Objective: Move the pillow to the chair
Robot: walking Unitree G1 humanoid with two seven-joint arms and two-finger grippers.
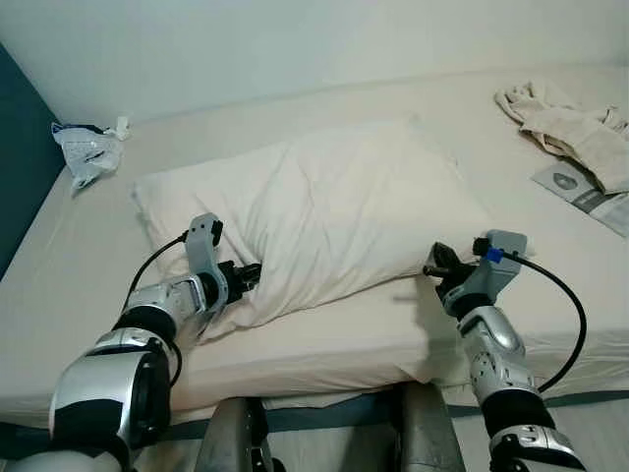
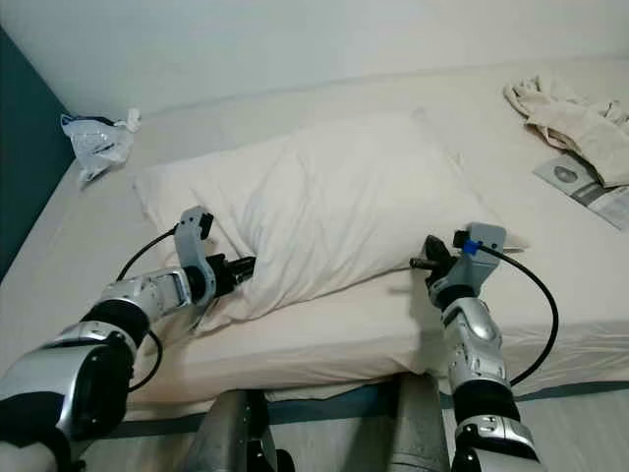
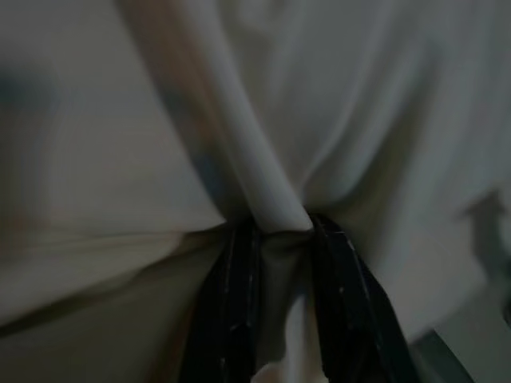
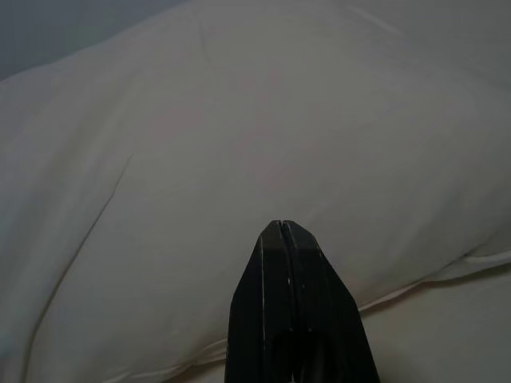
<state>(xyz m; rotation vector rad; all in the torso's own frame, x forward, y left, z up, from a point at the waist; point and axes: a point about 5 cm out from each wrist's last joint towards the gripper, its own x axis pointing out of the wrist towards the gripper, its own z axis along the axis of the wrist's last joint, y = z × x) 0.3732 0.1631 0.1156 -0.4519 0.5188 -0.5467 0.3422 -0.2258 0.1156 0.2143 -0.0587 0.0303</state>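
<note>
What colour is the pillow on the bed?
Plain cream-white, no pattern; the pillow shows best in the left eye view.

Open sheet around pillow point(image 1: 324, 211); plastic bag point(image 1: 88, 149) at far-left corner, crumpled cloth point(image 1: 570, 123) and leaflet point(image 1: 587, 192) far right.

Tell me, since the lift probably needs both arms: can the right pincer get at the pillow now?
Probably yes. The right pincer, fingers shut, sits right at the pillow edge.

Bed point(image 1: 324, 339), cream sheet. On it: pillow point(image 1: 324, 211), plastic bag point(image 1: 88, 149), crumpled cloth point(image 1: 570, 123), booklet point(image 1: 590, 192).
</note>
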